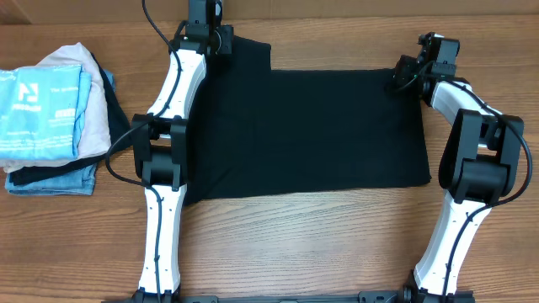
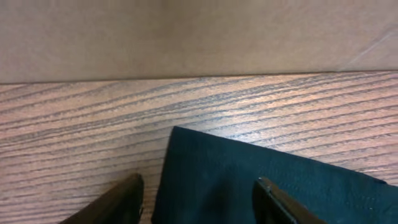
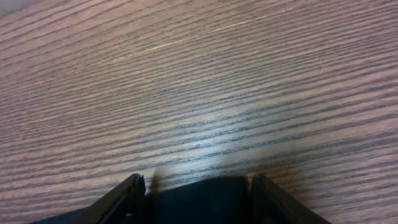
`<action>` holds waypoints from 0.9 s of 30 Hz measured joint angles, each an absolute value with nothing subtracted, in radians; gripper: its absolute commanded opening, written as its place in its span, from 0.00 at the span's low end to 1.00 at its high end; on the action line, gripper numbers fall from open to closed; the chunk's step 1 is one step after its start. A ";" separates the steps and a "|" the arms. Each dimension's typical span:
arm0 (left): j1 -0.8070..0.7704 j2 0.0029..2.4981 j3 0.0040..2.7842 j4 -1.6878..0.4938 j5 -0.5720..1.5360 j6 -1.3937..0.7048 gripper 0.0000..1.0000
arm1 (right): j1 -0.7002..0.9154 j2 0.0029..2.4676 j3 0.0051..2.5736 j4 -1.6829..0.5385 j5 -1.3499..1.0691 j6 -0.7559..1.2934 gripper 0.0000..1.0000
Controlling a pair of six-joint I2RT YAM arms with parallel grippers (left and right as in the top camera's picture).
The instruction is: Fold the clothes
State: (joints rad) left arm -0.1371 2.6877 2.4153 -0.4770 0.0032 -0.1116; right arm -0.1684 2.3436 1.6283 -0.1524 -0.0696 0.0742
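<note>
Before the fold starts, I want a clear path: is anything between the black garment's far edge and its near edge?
Nothing visible does: nothing lies on the black garment, and the stack of folded clothes sits apart, to its left.

Garment (image 1: pixel 312 135) lies spread flat at the centre of the table (image 1: pixel 295 252) | pile of folded clothes (image 1: pixel 50 118) at left edge, apart from garment | left gripper (image 2: pixel 199 199) over garment's far-left corner, near far edge | right gripper (image 3: pixel 199 193) over garment's far-right corner
</note>
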 measured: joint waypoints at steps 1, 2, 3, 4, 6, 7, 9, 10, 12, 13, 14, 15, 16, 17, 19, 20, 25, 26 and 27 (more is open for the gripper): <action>-0.137 2.689 2.415 -0.471 0.012 -0.112 0.60 | -0.168 2.344 1.629 -0.154 -0.069 0.074 0.53; -0.137 2.692 2.415 -0.463 0.019 -0.112 0.60 | -0.168 2.344 1.630 -0.157 -0.066 0.073 0.52; -0.137 2.700 2.415 -0.452 0.022 -0.112 0.60 | -0.168 2.344 1.631 -0.165 -0.063 0.073 0.50; -0.137 2.716 2.416 -0.444 0.026 -0.112 0.60 | -0.168 2.344 1.634 -0.175 -0.060 0.073 0.47; -0.137 2.757 2.416 -0.436 0.023 -0.107 0.61 | -0.168 2.344 1.638 -0.187 -0.055 0.072 0.44; -0.137 2.767 2.423 -0.419 0.020 -0.104 0.60 | -0.168 2.344 1.640 -0.194 -0.051 0.072 0.43; -0.137 2.767 2.423 -0.420 0.017 -0.104 0.36 | -0.168 2.344 1.643 -0.202 -0.049 0.073 0.22; -0.137 2.767 2.423 -0.420 0.018 -0.101 0.23 | -0.168 2.344 1.643 -0.206 -0.047 0.072 0.15; -0.137 2.767 2.423 -0.423 0.013 -0.101 0.04 | -0.169 2.344 1.643 -0.212 -0.044 0.075 0.04; -0.137 2.768 2.423 -0.423 0.015 -0.101 0.04 | -0.169 2.344 1.643 -0.214 -0.045 0.076 0.04; -0.137 2.768 2.423 -0.426 0.017 -0.102 0.04 | -0.168 2.344 1.643 -0.213 -0.046 0.076 0.04; -0.137 2.768 2.423 -0.427 0.017 -0.101 0.04 | -0.168 2.344 1.643 -0.213 -0.046 0.076 0.04; -0.137 2.768 2.424 -0.427 0.018 -0.101 0.04 | -0.169 2.344 1.643 -0.210 -0.047 0.077 0.04; -0.137 2.768 2.428 -0.433 0.018 -0.101 0.04 | -0.169 2.344 1.643 -0.208 -0.047 0.077 0.04; -0.137 2.771 2.451 -0.470 0.018 -0.102 0.04 | -0.168 2.348 1.643 -0.186 -0.048 0.077 0.04; -0.137 2.780 2.479 -0.499 0.018 -0.101 0.04 | -0.168 2.349 1.643 -0.182 -0.052 0.078 0.04; -0.137 2.802 2.643 -0.653 0.018 -0.101 0.04 | -0.168 2.350 1.676 -0.259 -0.120 0.078 0.04; -0.137 2.802 2.670 -0.684 0.019 -0.101 0.04 | -0.168 2.350 1.685 -0.282 -0.130 0.078 0.04; -0.137 2.802 2.696 -0.715 0.019 -0.101 0.04 | -0.168 2.350 1.695 -0.313 -0.139 0.078 0.04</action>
State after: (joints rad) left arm -0.1371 2.8021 2.6965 -0.7147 0.0189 -0.1009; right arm -0.1684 2.3497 1.6951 -0.3134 -0.1394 0.0780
